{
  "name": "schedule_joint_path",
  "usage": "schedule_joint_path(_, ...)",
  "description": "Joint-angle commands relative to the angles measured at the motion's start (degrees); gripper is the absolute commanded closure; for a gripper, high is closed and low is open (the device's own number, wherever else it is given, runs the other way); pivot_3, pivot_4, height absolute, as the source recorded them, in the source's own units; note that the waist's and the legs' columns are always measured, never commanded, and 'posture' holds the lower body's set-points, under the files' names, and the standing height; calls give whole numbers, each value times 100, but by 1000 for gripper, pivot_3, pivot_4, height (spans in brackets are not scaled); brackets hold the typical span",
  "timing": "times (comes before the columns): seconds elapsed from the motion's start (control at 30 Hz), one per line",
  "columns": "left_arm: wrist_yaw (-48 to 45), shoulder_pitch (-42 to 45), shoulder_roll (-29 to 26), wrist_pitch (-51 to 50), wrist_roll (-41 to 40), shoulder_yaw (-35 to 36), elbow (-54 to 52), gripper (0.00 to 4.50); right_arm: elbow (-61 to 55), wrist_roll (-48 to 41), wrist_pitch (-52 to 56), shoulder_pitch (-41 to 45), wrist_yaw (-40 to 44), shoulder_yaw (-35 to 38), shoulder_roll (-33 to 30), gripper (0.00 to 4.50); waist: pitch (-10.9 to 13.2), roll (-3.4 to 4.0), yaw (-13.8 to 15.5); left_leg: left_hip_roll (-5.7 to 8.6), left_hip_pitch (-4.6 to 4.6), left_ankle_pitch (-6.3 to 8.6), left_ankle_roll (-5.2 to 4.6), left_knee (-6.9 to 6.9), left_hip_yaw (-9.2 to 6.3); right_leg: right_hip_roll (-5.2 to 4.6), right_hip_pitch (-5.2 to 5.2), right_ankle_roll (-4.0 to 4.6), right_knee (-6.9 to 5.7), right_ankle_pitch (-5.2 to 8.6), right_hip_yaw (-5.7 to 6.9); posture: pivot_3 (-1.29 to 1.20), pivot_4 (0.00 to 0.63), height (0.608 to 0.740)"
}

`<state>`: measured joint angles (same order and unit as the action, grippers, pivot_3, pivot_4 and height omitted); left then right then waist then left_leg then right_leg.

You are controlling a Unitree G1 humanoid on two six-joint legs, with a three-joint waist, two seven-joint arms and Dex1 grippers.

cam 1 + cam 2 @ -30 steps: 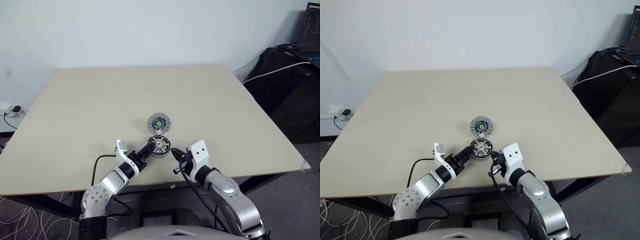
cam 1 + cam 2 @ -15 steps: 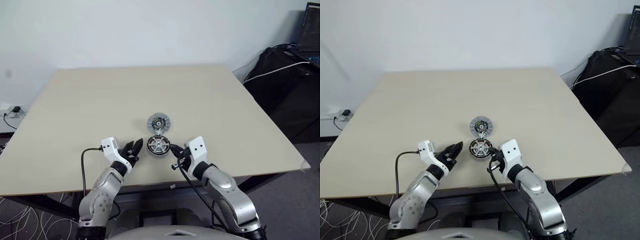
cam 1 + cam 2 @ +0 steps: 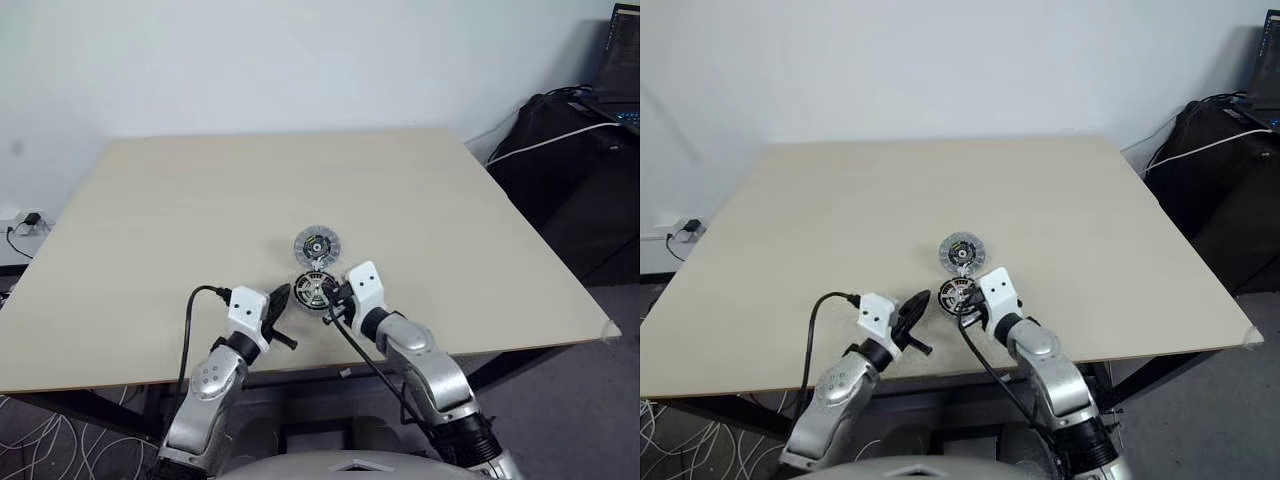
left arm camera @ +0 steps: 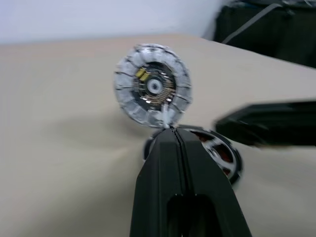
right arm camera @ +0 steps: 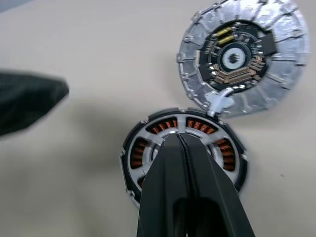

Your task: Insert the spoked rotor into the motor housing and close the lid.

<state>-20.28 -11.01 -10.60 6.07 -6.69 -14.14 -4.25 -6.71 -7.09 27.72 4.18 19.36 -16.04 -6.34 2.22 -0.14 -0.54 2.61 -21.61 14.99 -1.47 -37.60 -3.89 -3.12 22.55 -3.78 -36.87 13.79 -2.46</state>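
My right gripper [image 5: 178, 136] has its two black fingers pressed flat together, holding nothing, and its tip sits over the middle of the rotor [image 5: 183, 129]. The rotor is seated inside the housing [image 5: 133, 157]: a dark rim with shiny silver spokes, and through the gaps between the spokes I see the copper-brown windings of the housing beneath. Whether the fingertips actually touch the hub I cannot tell.

My left gripper [image 4: 171, 131] is clenched too, empty, and points at the same stack from the other side; the housing lies just past its tip, partly hidden behind the fingers. In the right wrist view the left gripper appears as a dark blur off to the side, apart from the housing.

The lid [image 3: 318, 245] stands tilted up off the table [image 3: 180, 210], beyond both grippers and just touching the far edge of the housing by a small silver tab. It is a round silver-grey disc with a segmented rim, with its dark centre facing me, showing small gold and copper-coloured parts around a pale hub. The tabletop is smooth, pale beige.
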Motion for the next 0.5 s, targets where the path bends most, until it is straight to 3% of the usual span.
schedule_joint_path(0.03, -196, 49, -82, 591, 216, -60, 162, 4476, 178, -56, -67, 348, 40, 61, 158, 4500, 0, 1, -3, 0, 0, 0, 0, 0, 0, 0, 0, 0, 0, 0, 0, 0, 0, 740)
schedule_joint_path(0.27, -674, 0, -68, 698, -116, -33, 393, 4476, 788, -42, -105, 773, -53, 164, 452, 4500, -3, 5, -9, 0, 2, -1, -2, 0, 0, 1, -1, -9, -2, -8, 0, 0, 0, 740)
schedule_joint_path(0.5, -1104, -148, -31, -95, -675, 31, 255, 4476, 1393, 110, 123, 817, -206, 186, 452, 4500, -12, 23, -26, 1, 2, -1, -3, 0, 0, 2, 0, -17, -4, -13, -1, 0, 0, 740)
